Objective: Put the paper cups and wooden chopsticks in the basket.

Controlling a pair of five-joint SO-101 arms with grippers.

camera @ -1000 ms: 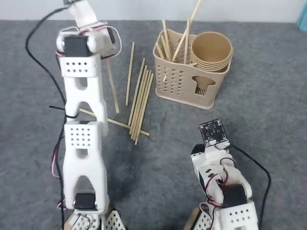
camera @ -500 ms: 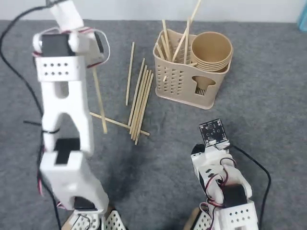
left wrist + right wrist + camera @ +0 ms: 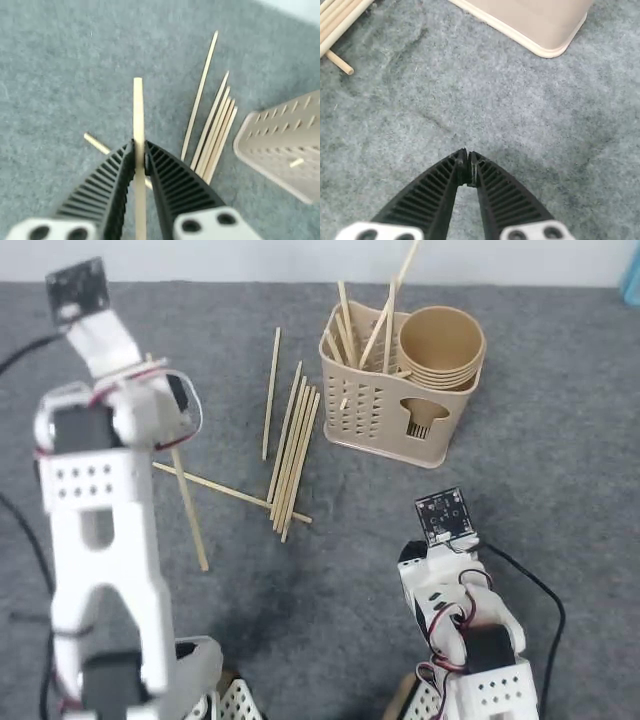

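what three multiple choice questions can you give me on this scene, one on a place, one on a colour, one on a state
1. Where are the paper cups?
A stacked in the basket
B tipped over beside it
C held in a hand

2. What colour is the basket?
A blue
B beige
C red

3. What state is the left gripper in?
A open
B shut on nothing
C shut on a chopstick

Answers:
1 A, the stack stands in one compartment.
2 B, its walls are beige.
3 C, the left wrist view shows the stick pinched.
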